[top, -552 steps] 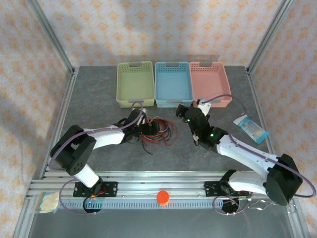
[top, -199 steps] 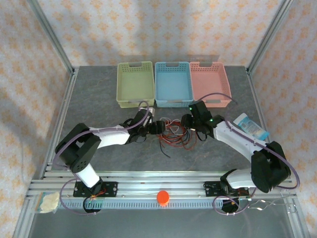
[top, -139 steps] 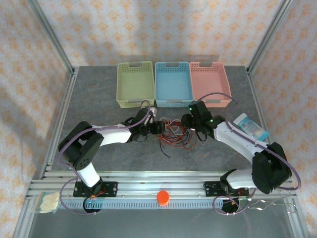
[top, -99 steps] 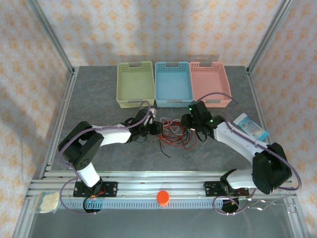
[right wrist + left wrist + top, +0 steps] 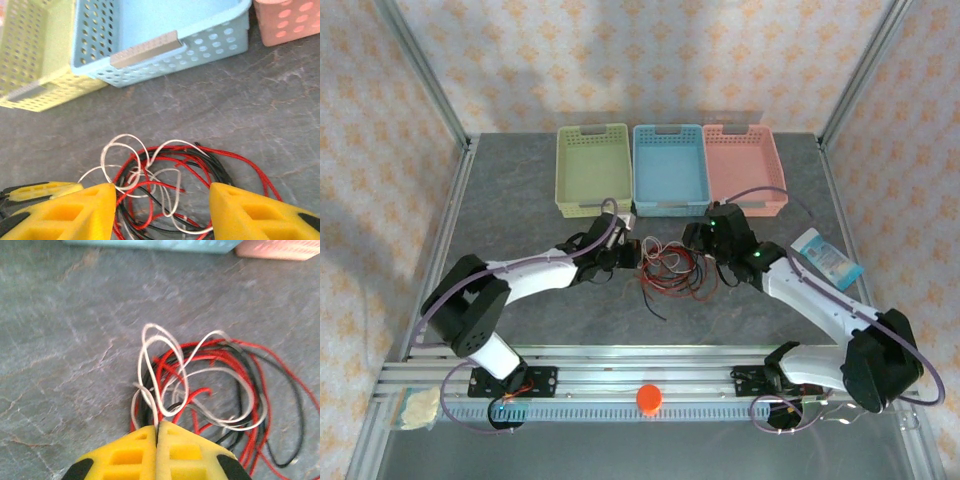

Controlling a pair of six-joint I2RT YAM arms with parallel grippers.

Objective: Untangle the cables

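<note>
Grey table (image 5: 520,205): stone-patterned surface that carries the cables, baskets and packet.
Cables (image 5: 665,268): one loose tangle of red, black and white wires. It lies mid-table between the two grippers, near the front wall of the blue basket (image 5: 668,131) but apart from it.
White cable (image 5: 152,329): its loops lie over the red and black strands. One run enters the seam between the left fingers (image 5: 125,455).
Left gripper (image 5: 157,432): jaws pressed together and clamped on the white cable at the tangle's left edge.
Right gripper (image 5: 161,195): jaws apart, at the tangle's right side. In its wrist view the wires lie between the two yellow fingers (image 5: 75,210). Whether they touch the wires cannot be told.
Baskets: green basket (image 5: 592,131), blue basket and pink basket (image 5: 740,130) stand in a row at the far side of the table, side by side.
Packet (image 5: 827,258): flat on the table right of the right arm, well apart from the tangle.
Orange disc (image 5: 649,398): on the near rail, between the arm bases.
</note>
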